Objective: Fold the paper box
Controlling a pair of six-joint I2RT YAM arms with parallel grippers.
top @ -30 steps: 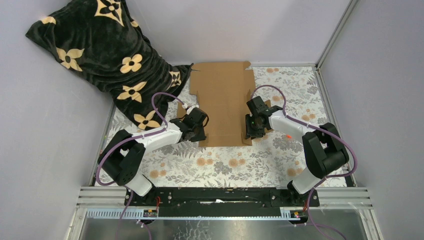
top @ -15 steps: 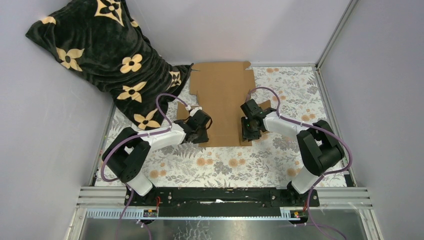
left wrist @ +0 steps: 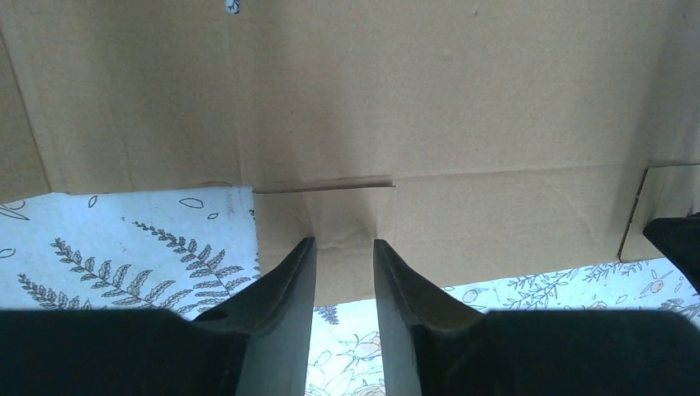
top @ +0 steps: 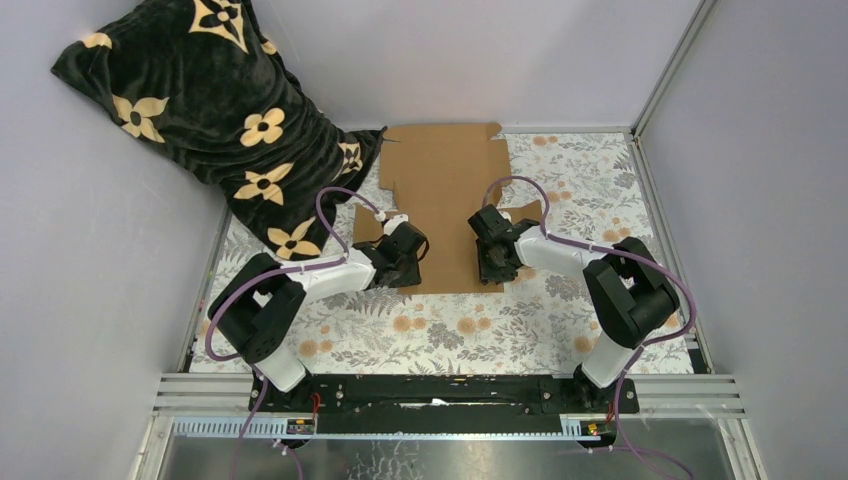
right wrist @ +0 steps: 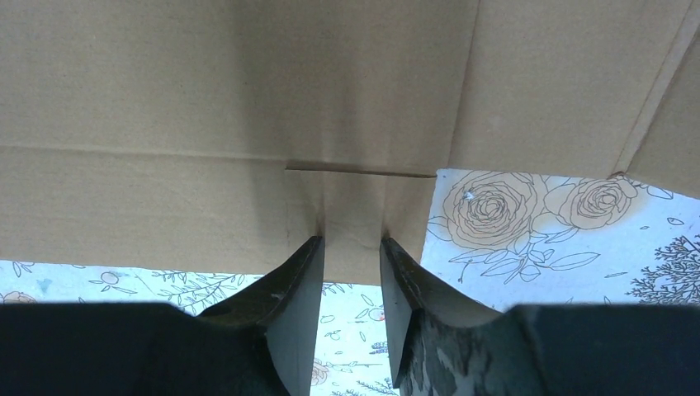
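The paper box (top: 445,185) is a flat brown cardboard sheet with flaps and slots, lying on the flowered tablecloth (top: 450,325). My left gripper (top: 408,264) sits at the sheet's near left corner and my right gripper (top: 488,262) at its near right corner. In the left wrist view the left gripper (left wrist: 344,243) stands partly open, fingertips on the paper box (left wrist: 413,107) just below a short slot (left wrist: 323,186). The right gripper (right wrist: 351,241) looks the same in the right wrist view, tips against the paper box (right wrist: 248,99). Nothing is clamped between either pair of fingers.
A black blanket (top: 200,110) with cream flowers is heaped at the back left and touches the sheet's back left corner. Grey walls close in the back and both sides. A metal rail (top: 450,390) carries the arm bases at the near edge.
Both grippers have barely moved along the sheet's near edge. The left jaws have opened slightly. The sheet lies as before.
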